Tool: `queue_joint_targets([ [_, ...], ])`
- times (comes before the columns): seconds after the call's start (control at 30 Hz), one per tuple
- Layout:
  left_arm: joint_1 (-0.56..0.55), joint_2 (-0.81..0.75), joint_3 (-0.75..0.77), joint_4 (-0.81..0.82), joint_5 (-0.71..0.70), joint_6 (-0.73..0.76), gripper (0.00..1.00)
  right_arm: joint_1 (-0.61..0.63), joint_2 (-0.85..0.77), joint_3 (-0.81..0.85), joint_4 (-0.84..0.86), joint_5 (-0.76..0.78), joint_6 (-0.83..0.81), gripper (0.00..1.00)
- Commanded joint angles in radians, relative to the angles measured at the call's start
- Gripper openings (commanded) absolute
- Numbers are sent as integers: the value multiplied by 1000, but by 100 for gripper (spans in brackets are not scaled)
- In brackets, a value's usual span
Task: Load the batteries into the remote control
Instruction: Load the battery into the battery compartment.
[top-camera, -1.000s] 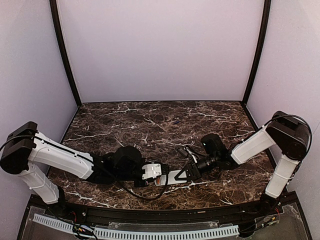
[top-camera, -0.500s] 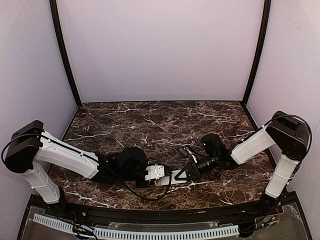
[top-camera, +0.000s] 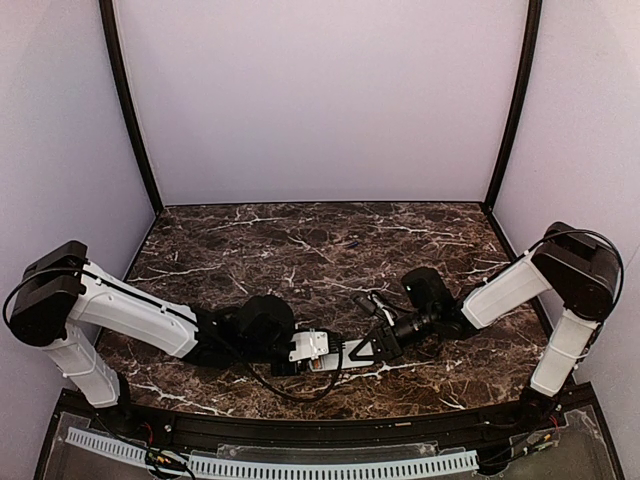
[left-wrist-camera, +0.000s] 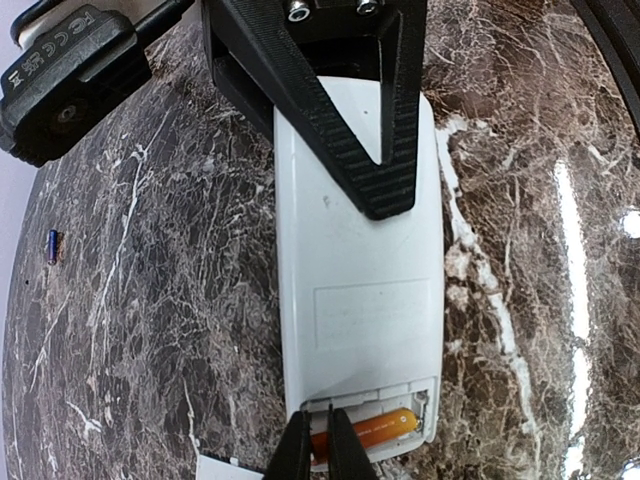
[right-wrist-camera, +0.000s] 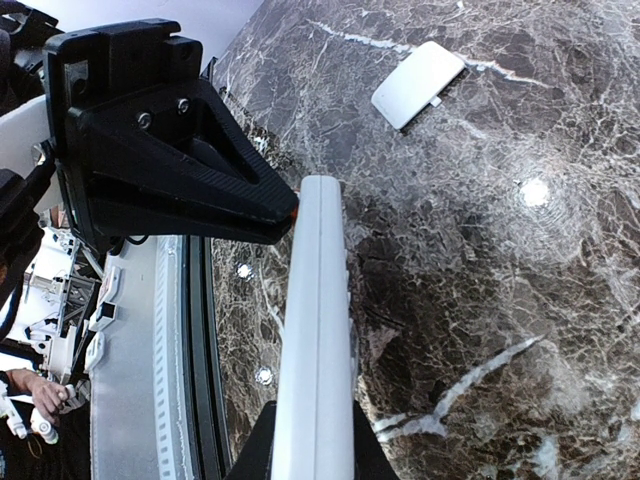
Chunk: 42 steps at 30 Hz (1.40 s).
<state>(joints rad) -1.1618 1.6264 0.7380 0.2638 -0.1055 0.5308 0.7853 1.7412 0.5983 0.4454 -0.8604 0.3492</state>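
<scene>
White remote control (left-wrist-camera: 355, 260) lies back-up mid-frame, its upper end clamped in the right gripper (right-wrist-camera: 313, 440); the left gripper (left-wrist-camera: 318, 450), tips slightly apart, straddles the orange battery (left-wrist-camera: 385, 430) in its lower compartment

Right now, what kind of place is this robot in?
Probably a robot testing booth, not a home: plain pale walls box in a marble-patterned table, and a left arm and a right arm stand at its near edge, meeting over a white remote control.
</scene>
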Motion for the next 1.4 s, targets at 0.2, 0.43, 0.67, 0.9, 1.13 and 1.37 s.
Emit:
queue_joint_targets([
  [0.2, -4, 6, -32, -6, 8, -27, 6, 11, 8, 8, -22, 25, -17, 0],
  [0.43, -5, 17, -71, 55, 28, -28, 5, 11, 7, 8, -23, 17, -30, 0],
  [0.67, -4, 32, -127, 139, 50, -36, 4, 12, 3, 2, -23, 13, -33, 0],
  [0.9, -4, 58, -206, 272, 65, -45, 4, 8, 2, -5, -20, 8, -32, 0],
  [1.13, -5, 99, -260, 380, 30, -21, 5, 4, 4, -5, -23, 0, -30, 0],
  [1.37, -4, 92, -282, 435, -29, -3, 10, 0, -4, -11, -36, 5, -26, 0],
])
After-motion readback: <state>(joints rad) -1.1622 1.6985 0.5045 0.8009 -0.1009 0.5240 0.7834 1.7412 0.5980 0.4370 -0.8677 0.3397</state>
